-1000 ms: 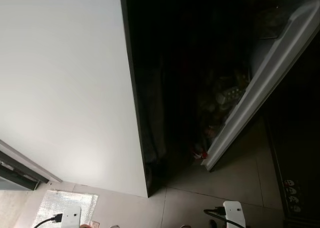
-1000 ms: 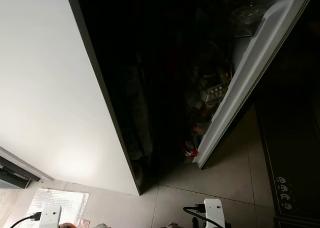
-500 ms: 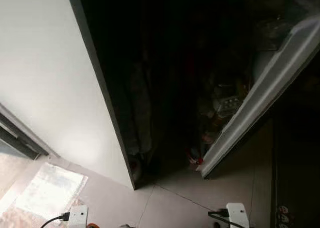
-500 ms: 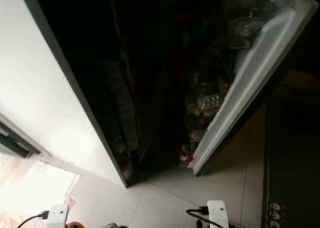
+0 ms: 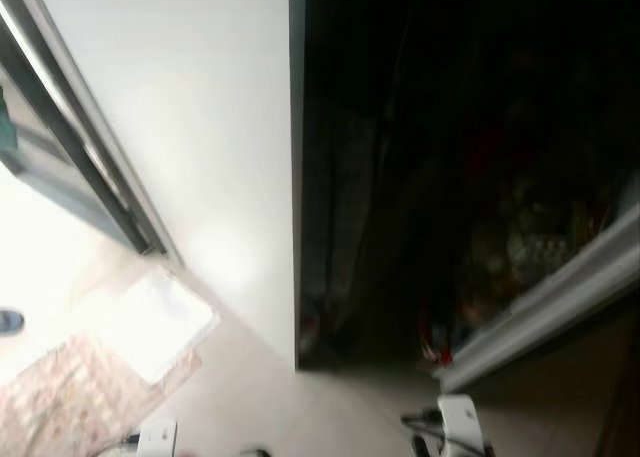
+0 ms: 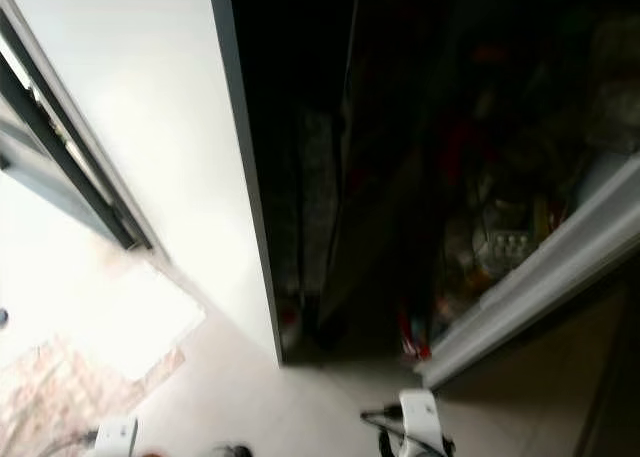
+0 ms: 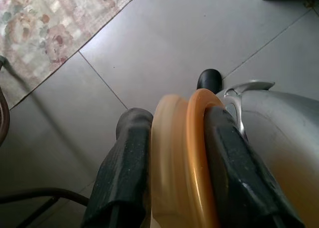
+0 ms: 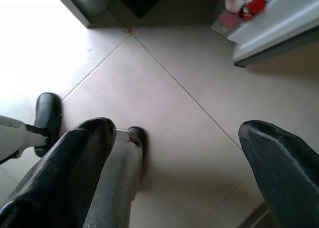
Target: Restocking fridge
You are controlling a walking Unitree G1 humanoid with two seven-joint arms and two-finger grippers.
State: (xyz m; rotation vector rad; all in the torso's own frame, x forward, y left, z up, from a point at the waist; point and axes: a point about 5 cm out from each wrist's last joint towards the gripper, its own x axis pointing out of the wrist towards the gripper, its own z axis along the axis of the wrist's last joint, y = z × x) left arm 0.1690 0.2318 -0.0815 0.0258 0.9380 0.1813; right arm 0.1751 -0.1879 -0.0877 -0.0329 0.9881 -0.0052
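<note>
Since half a second ago the head camera has swung: the white side panel [image 5: 200, 147] of the fridge [image 6: 400, 127] now runs almost straight down the picture, a dark-framed sliding door track [image 5: 80, 157] has come into sight at the upper left, and more of the bright floor and the patterned rug [image 5: 60, 397] shows beside it; the whole picture shifted and is blurred, so this is the camera's move, not the things'. The fridge stands open and its inside is very dark. Its open door [image 6: 540, 277] crosses the lower right as a pale band, and the door shelf behind it holds a crowd of bottles and jars [image 6: 500, 242] too dim to name, with something red [image 6: 412, 337] at the bottom near the floor. In the left wrist view the left gripper [image 7: 172, 153] has its two black fingers pressed against an orange, ring-shaped lid or disc [image 7: 192, 163], held on edge over grey floor tiles [image 7: 164, 43], with the floral rug at the corner. In the right wrist view the right gripper [image 8: 184, 158] hangs spread wide and empty above the tiles, the foot of the fridge door and the red items ahead of it.
</note>
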